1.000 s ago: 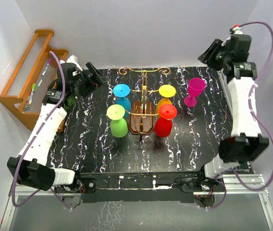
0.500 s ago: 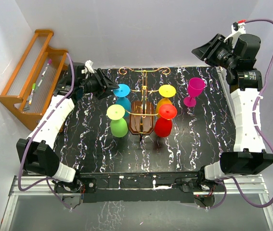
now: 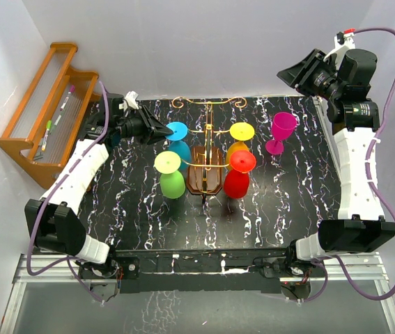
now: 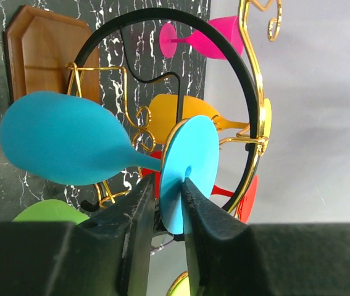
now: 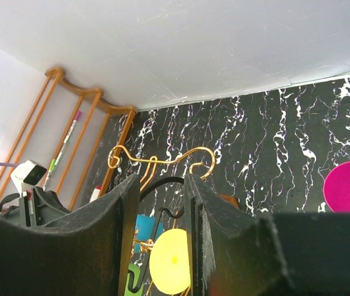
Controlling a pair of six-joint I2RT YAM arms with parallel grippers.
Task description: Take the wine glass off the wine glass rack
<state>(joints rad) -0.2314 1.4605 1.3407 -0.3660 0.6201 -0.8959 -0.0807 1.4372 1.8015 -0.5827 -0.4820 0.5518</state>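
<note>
Table [image 3: 134,216] | blue wine glass [image 4: 63,145] foot between left jaws, grip unclear | right jaws empty, apart

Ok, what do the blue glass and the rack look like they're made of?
Blue glass: probably plastic, not real glass; it looks opaque, matte and evenly coloured, with no see-through or sparkle. Rack: the brown base looks like varnished wood with a bevelled edge; the thin gold-coloured wire arms are shiny, likely metal.

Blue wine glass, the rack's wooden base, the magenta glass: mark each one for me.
blue wine glass [image 4: 57,139], left wrist view, on its bowl.
wine glass rack [image 4: 39,52], left wrist view, on its dark wooden base.
magenta glass [image 3: 284,126], top external view, on its bowl.
</note>
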